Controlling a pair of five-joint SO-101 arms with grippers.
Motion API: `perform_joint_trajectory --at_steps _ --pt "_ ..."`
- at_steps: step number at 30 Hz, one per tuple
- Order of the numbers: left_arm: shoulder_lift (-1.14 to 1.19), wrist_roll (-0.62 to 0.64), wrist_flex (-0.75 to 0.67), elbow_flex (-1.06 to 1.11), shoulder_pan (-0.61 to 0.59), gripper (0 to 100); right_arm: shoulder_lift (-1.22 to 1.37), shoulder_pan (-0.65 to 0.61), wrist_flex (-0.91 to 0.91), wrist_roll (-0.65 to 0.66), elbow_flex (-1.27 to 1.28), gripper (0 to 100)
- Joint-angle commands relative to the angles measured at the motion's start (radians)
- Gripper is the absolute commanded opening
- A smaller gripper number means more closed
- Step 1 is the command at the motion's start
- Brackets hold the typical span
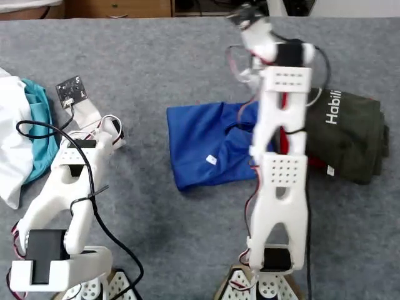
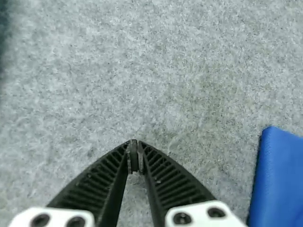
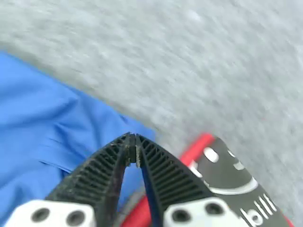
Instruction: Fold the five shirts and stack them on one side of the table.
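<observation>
Blue shirt (image 1: 206,147): mid-bench, lying flat and partly folded. Its long axis runs side to side, tilted a little, and a small white tag shows near the middle.
Dark green shirt (image 1: 353,134): a folded bundle on the right side of the bench (image 1: 156,62), just beside the blue one. Its white print runs away from the arm bases.
Red shirt (image 3: 195,147): under the dark green bundle, with a thin red edge poking out.
White shirt (image 1: 11,125): a loose heap at the left edge of the bench, unfolded.
Teal shirt (image 1: 39,134): bunched against the white heap on its inner side. I cannot tell which way either one points.
Left tool (image 2: 133,158): pressed together with nothing between the tips. It sits over bare grey bench, with an edge of the blue shirt off to one side.
Right tool (image 3: 132,151): tips pressed together on nothing. It hangs over the blue shirt's edge, near the red and dark green pile. The right arm stretches far across the bench, between the blue and dark green shirts.
</observation>
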Motion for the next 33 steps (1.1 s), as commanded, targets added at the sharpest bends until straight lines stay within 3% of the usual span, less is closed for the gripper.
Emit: perform_joint_trajectory --at_steps 1,7,15,25,33 --pt "-0.042 -0.009 -0.018 -0.008 0.014 2 -0.084 -0.099 0.025 -0.021 0.107 0.2" --pt "-0.042 -0.009 -0.018 -0.009 0.012 2 -0.269 -0.225 0.021 -0.018 0.516 0.2" --pt "-0.042 -0.009 -0.018 -0.008 0.014 2 -0.285 -0.208 -0.012 0.038 0.711 0.2" --pt "-0.042 -0.009 -0.018 -0.008 0.014 2 -0.154 -0.021 -0.161 0.038 0.677 0.2" --pt "-0.042 -0.009 -0.018 -0.008 0.015 2 -0.039 0.093 -0.404 0.037 0.386 0.2"
